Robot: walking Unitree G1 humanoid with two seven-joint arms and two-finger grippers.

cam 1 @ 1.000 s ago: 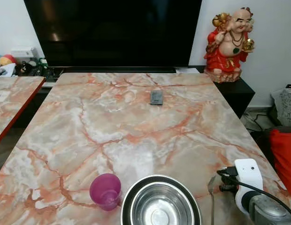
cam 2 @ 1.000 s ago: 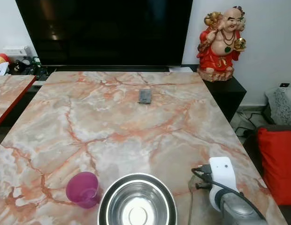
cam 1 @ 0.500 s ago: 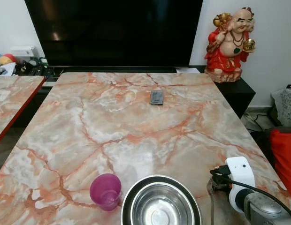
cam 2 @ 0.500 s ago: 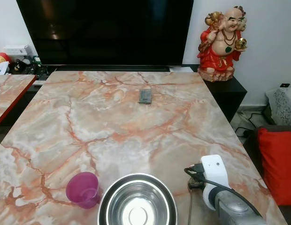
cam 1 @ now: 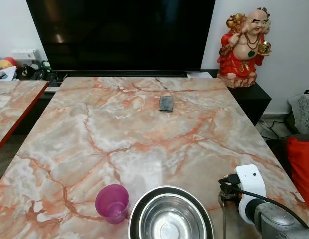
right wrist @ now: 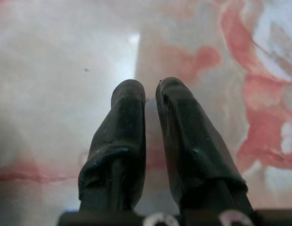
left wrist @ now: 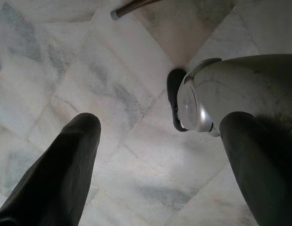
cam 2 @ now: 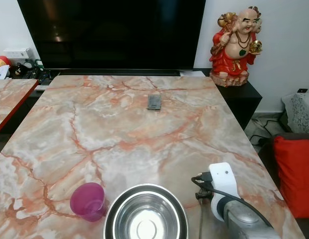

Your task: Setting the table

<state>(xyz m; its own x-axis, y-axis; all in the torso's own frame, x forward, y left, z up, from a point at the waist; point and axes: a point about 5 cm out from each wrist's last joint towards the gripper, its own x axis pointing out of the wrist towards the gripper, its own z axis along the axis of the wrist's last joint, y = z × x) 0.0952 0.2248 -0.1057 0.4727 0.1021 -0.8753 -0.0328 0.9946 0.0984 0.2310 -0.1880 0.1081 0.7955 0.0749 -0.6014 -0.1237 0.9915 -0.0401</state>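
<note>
Head views: you get bright, even room light, sharp from near edge to far wall.
Glare: a pale sheen sits on the bench around its middle, and the steel bowl at 6 o'clock throws a bright spot from its base.
Television: at 12 o'clock it stays dark, with one faint lamp reflection at its 9 o'clock side.
Left wrist view: dim and grey; your fingers are soft silhouettes.
Right wrist view: the fingers are fairly crisp, the marble behind is blurred and washed out.

Home living/dining rm, big TV, marble dining table, Buddha figurine
</note>
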